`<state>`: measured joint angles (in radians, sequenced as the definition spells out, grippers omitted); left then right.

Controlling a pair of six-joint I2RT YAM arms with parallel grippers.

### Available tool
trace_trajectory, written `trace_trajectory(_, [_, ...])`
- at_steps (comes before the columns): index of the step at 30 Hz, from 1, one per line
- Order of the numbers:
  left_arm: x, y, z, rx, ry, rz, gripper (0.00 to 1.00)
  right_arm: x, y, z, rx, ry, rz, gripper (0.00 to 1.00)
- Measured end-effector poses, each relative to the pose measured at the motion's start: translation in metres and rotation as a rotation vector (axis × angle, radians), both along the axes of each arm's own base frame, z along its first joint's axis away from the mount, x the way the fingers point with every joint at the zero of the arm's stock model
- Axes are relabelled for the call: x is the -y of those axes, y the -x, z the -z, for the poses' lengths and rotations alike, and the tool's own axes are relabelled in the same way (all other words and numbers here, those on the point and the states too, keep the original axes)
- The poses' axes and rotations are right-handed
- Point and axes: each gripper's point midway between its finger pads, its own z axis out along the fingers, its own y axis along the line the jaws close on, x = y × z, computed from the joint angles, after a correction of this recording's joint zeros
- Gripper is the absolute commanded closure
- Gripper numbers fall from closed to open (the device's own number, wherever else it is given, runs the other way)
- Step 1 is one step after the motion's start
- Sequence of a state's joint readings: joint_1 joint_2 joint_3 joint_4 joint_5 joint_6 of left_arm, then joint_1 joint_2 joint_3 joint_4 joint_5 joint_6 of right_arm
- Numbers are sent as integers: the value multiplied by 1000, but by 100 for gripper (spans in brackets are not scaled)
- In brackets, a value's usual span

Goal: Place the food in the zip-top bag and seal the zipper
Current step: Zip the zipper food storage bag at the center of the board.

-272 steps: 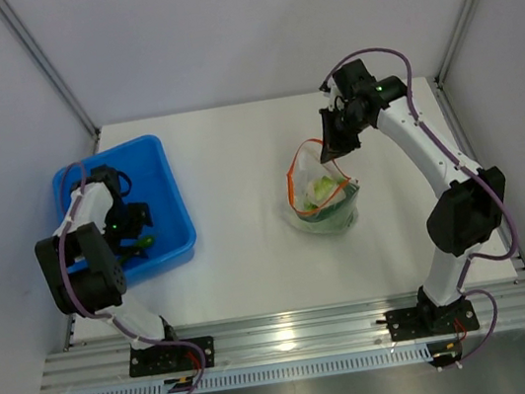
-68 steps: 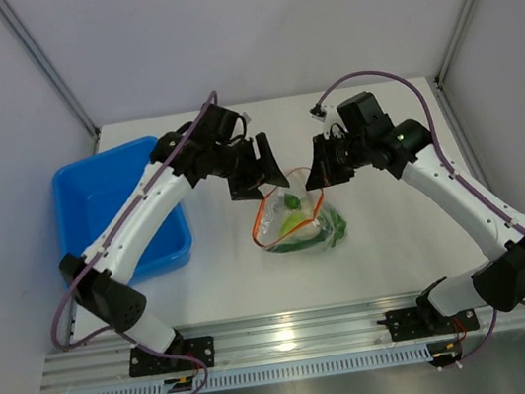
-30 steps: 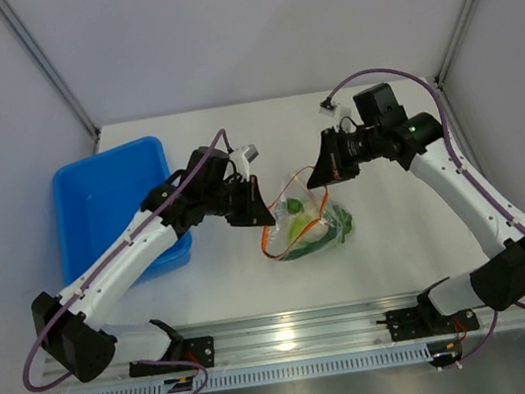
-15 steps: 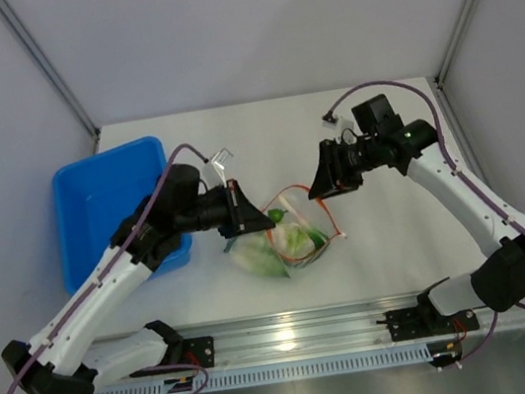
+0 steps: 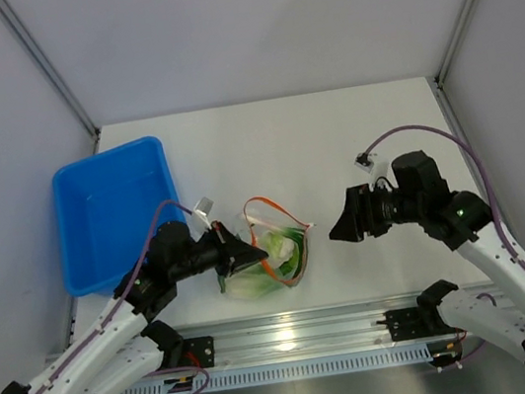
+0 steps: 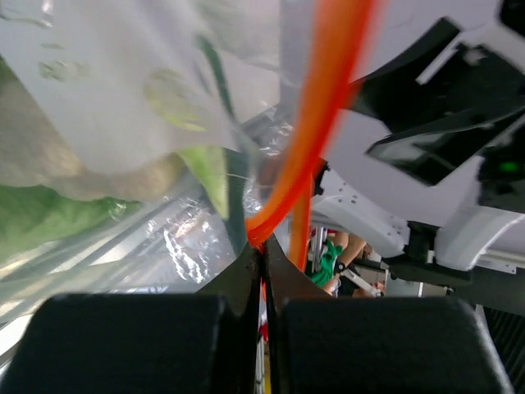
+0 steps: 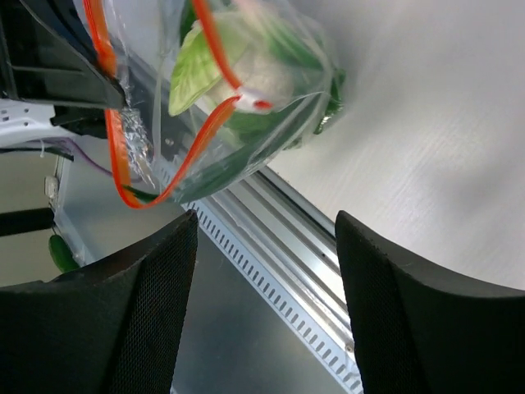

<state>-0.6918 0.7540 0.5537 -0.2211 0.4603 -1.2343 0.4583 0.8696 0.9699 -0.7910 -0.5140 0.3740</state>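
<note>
zipper blurred close-up, food smeared and indistinct, zip-top bag cut off at top edge

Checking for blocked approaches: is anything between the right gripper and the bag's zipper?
Nothing visible. The right gripper is open and faces the zip-top bag, apart from it, with only table between them. The left gripper pinches the zipper on the bag's opposite side, out of that path.

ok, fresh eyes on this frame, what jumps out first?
The clear zip-top bag at the front edge of the table, stuffed with green-and-white food, its orange zipper gaping open. The left gripper is shut on that zipper strip; the right gripper hangs open to the bag's right, not touching it.
</note>
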Motion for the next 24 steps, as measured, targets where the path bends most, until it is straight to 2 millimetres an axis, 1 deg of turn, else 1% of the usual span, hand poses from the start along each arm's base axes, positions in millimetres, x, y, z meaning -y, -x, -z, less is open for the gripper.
trace_trajectory(2, [-4, -1, -20, 66, 39, -24, 99, -6, 6, 1, 26, -17, -32, 31])
trace_trajectory(5, [-10, -2, -46, 130, 69, -53, 99, -15, 3, 2, 45, -23, -59, 33])
trace_trajectory(8, [-13, -2, -60, 167, 71, -63, 99, -25, -4, 8, 46, -14, -82, 35])
trace_trajectory(10, [-14, -3, -62, 174, 60, -66, 100, -33, -5, 11, 52, -11, -110, 34])
trace_trajectory(13, [-14, -4, -57, 166, 36, -61, 98, -37, -9, 14, 74, 18, -121, 33])
trace_trajectory(16, [-15, -4, -51, 154, 18, -60, 98, -36, -28, 13, 103, 77, -93, 33])
trace_trajectory(19, [-15, -4, -51, 154, 14, -59, 98, -38, -45, 11, 136, 119, -82, 34])
trace_trajectory(22, [-15, -4, -50, 158, 10, -58, 98, -39, -54, 6, 146, 135, -59, 36])
trace_trajectory(24, [-16, -3, -49, 159, 6, -57, 98, -40, -61, -3, 145, 136, -29, 37])
